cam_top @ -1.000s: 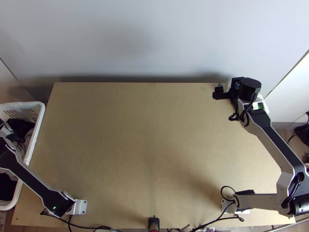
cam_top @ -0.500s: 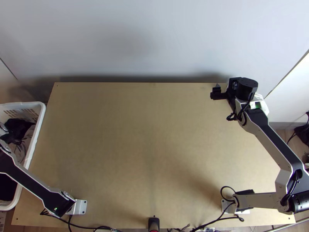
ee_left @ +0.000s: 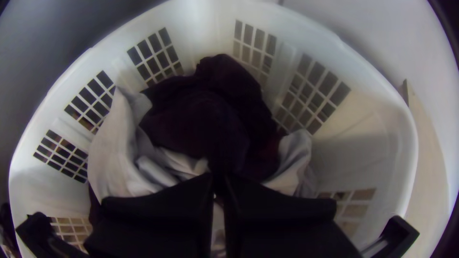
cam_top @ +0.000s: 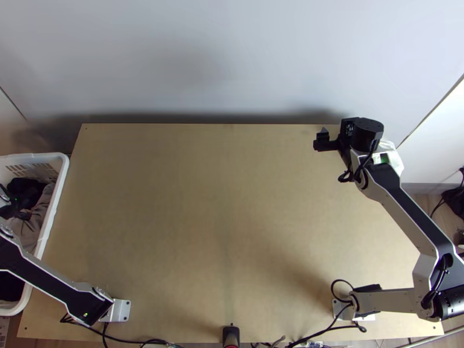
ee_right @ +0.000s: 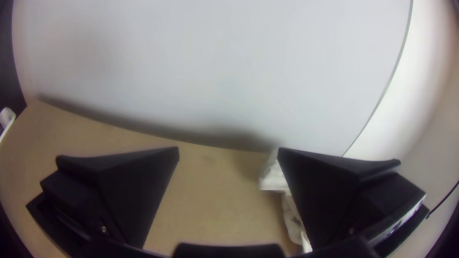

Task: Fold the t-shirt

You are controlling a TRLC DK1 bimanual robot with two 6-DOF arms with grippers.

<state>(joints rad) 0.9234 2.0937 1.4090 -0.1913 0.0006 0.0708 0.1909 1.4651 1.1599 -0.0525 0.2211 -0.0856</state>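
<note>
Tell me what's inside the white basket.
Inside the white basket, dark purplish cloth lies bunched over pale grey cloth. What lies beneath them is covered, and the left arm's closed jaws block part of the view; whether either is a t-shirt, I can't tell.

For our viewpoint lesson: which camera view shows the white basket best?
The left wrist view, looking into the white basket at the cloth inside. The top view shows it cut off, crossed by the left arm; the right wrist view, probably a rim sliver.

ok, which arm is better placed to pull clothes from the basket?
Left, probably: the left gripper is over the basket of clothes; the right gripper is near the table's far right corner.
</note>
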